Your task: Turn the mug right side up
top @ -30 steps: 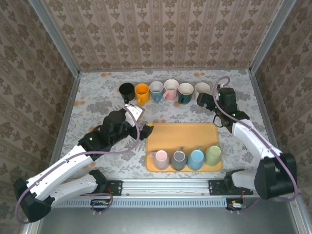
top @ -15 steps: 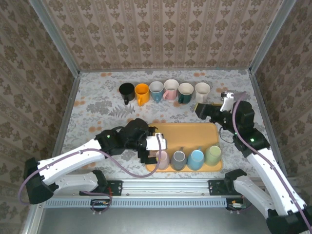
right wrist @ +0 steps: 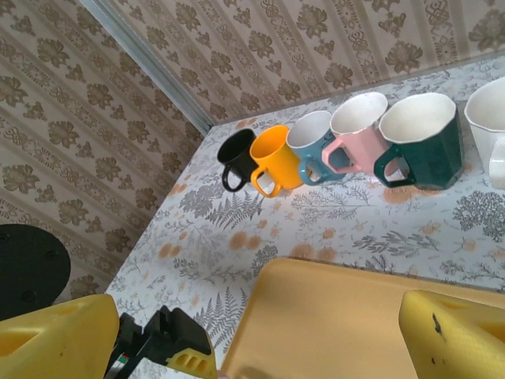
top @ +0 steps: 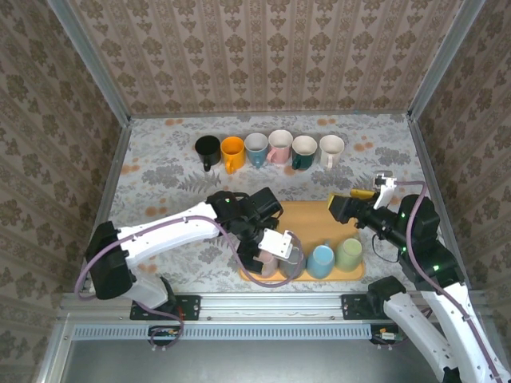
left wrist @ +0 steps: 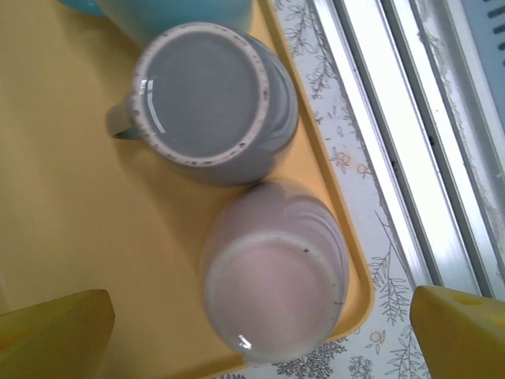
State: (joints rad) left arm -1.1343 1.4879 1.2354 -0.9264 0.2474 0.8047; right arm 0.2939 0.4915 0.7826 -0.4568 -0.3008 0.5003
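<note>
The left gripper (top: 266,257) hangs over the near left corner of the flat yellow-orange tray (top: 311,217). Its yellow fingers (left wrist: 55,335) are spread wide, one on each side of the pale pink ceramic mug (left wrist: 272,292) and clear of it. That mug stands bottom up on the tray, at the left end of the front row. Just beside it, a speckled grey mug (left wrist: 205,95) also stands bottom up. Next come a light blue mug (top: 320,260) and a pale green mug (top: 349,254). At the back of the floral-patterned table (top: 160,175), six upright mugs stand in a line: black (right wrist: 235,160), orange (right wrist: 274,156), blue-grey (right wrist: 309,146), pink (right wrist: 353,134), dark green (right wrist: 418,138), white (top: 330,148). The right gripper (right wrist: 252,335) hovers above the tray's right part, its yellow fingers wide apart and holding nothing.
</note>
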